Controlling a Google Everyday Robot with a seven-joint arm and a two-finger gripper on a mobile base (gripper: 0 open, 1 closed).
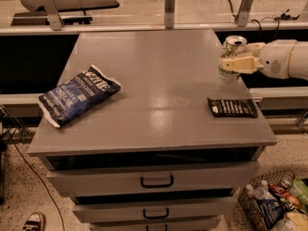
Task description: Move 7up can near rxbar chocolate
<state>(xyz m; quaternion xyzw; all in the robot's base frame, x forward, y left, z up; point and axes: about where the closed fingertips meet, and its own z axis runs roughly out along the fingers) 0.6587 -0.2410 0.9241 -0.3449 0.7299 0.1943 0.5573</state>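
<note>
The 7up can (231, 51), white and pale green with a silver top, is held upright in the air near the right edge of the grey table (159, 76). My gripper (235, 64) reaches in from the right and is shut on the can's body. The rxbar chocolate (233, 107), a flat dark bar with white lettering, lies on the table just in front of the can, a short gap below it.
A blue crinkled chip bag (77, 95) lies at the table's left. Drawers (157, 181) sit under the table top. A wire basket with bottles (274, 203) stands on the floor at the lower right. A rail with posts (169, 6) runs behind the table.
</note>
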